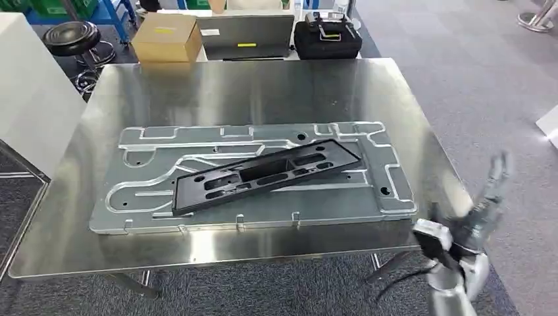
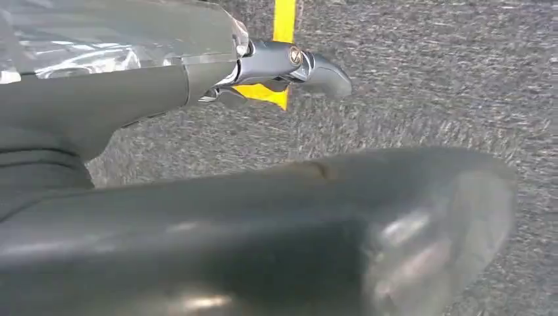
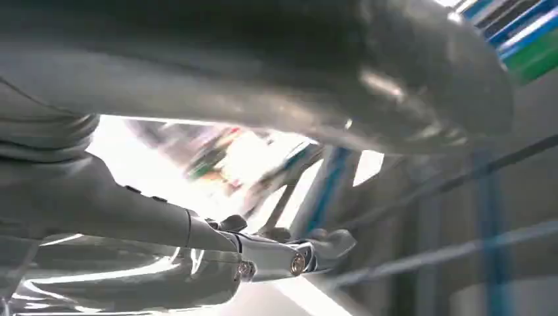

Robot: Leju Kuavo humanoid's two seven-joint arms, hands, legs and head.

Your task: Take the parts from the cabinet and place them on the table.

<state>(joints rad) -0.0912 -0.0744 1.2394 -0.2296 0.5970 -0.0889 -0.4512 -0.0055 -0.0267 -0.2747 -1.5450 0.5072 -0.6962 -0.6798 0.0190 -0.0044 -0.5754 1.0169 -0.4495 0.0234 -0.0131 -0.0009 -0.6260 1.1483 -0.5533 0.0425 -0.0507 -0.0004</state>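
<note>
Head view: we note the black frame (image 1: 266, 174) lying aslant on the grey plate (image 1: 395, 191) on the steel table (image 1: 250, 85), with the right hand (image 1: 483, 201) off the table's right edge, blurred, holding nothing, fingers apart. Left wrist view: the left hand (image 2: 263, 217) hangs over grey carpet (image 2: 428, 79) and yellow tape (image 2: 283, 26), fingers spread, empty. Right wrist view: fingers (image 3: 309, 253) extended, nothing held.

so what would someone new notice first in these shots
Mid-table, a long black plastic frame lies slantwise on a big machined metal plate that covers much of the shiny steel table. At the table's near right corner the right hand is raised and blurred, holding nothing, fingers pointing up.
</note>
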